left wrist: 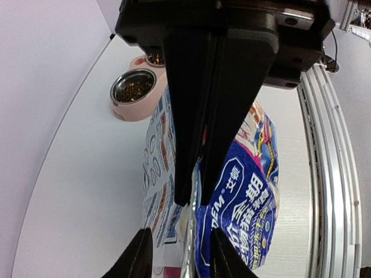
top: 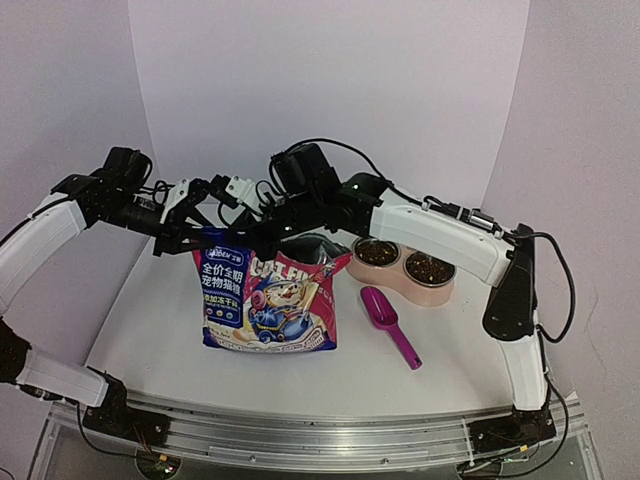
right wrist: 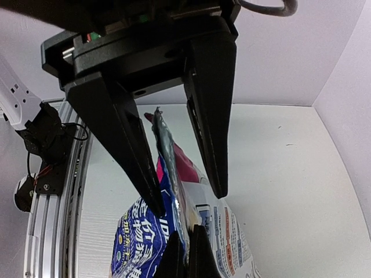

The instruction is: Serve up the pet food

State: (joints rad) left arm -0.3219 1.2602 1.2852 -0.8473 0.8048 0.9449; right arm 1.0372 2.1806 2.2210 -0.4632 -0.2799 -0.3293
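The glossy pet food pouch [top: 265, 300] stands upright at mid-table, cartoon cat facing the camera. My right gripper [right wrist: 185, 260] is shut on the pouch's foil top edge. In the left wrist view that right gripper [left wrist: 194, 200] shows as pinched black fingers on the edge above the blue face of the pouch [left wrist: 243, 202]. My left gripper [left wrist: 181, 258] is open, one finger on each side of the same edge, not pressing it. From the right wrist the left gripper [right wrist: 187, 200] straddles the seam. Dark kibble [top: 377, 251] lies in both steel bowls.
The pink double-bowl feeder [top: 400, 285] sits right of the pouch, and appears again as the feeder [left wrist: 136, 110] by the back wall. A magenta scoop [top: 388, 322] lies on the table in front of it. White walls close the back and sides.
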